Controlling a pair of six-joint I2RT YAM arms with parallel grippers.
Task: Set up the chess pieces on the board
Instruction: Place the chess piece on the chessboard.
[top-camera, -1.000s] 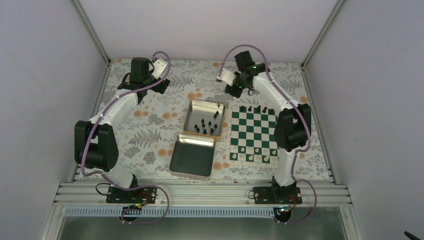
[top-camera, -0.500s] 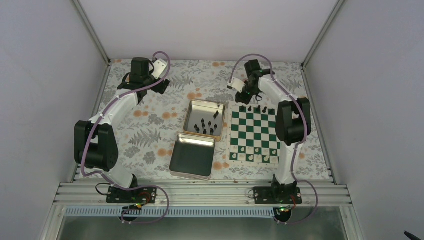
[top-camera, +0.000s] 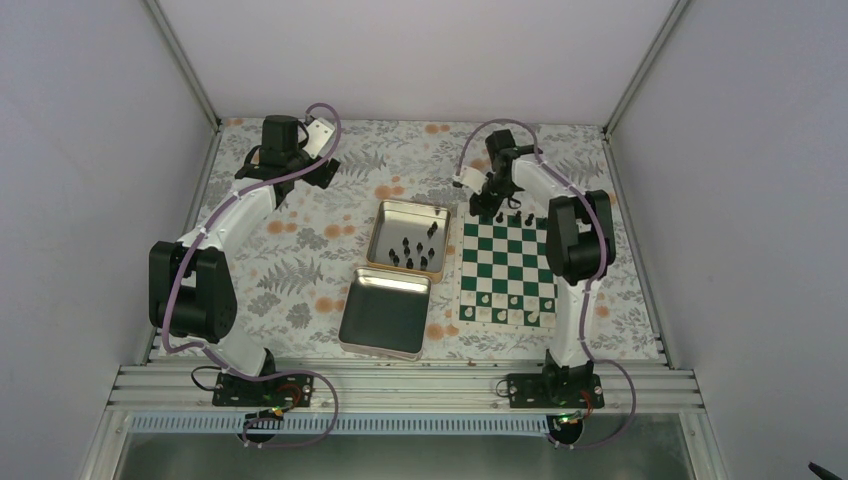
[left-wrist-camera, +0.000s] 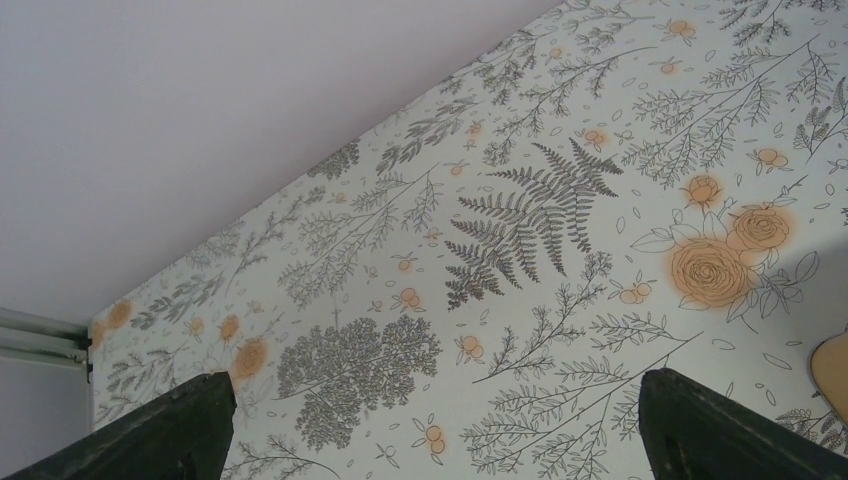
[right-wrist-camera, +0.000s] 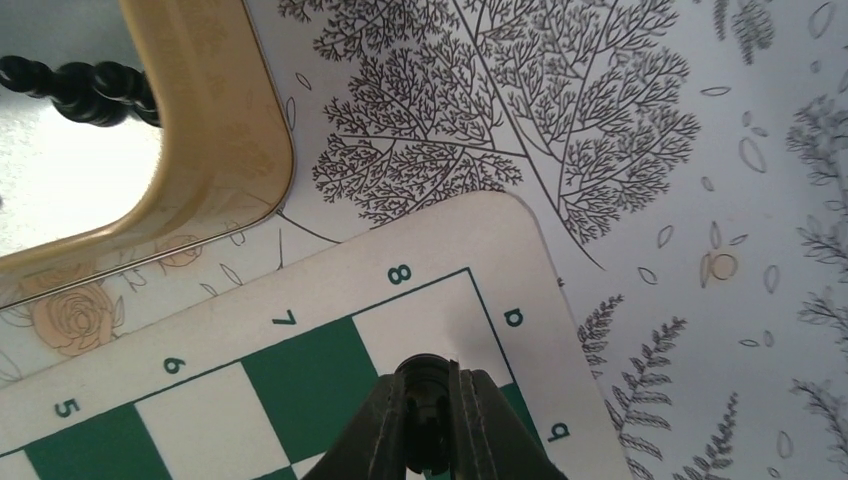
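One black piece (right-wrist-camera: 424, 374) hangs clamped in the right pincer (right-wrist-camera: 428, 425) over a corner square of the board (right-wrist-camera: 330, 268). Lower it straight, release gently; the left pincer (left-wrist-camera: 432, 378) gapes idle.

The pale border of the flat green-and-white square chessboard (right-wrist-camera: 440, 240) carries numbers 8, 7, 6, 5 and letters a, b.

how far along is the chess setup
Done: a few black pieces stand on the board's far row. In hand: the right gripper, jaws shut on one black piece, is over the corner square by the 8 and a marks. Left: several more lie in the tin, and the left gripper hangs open over the cloth.
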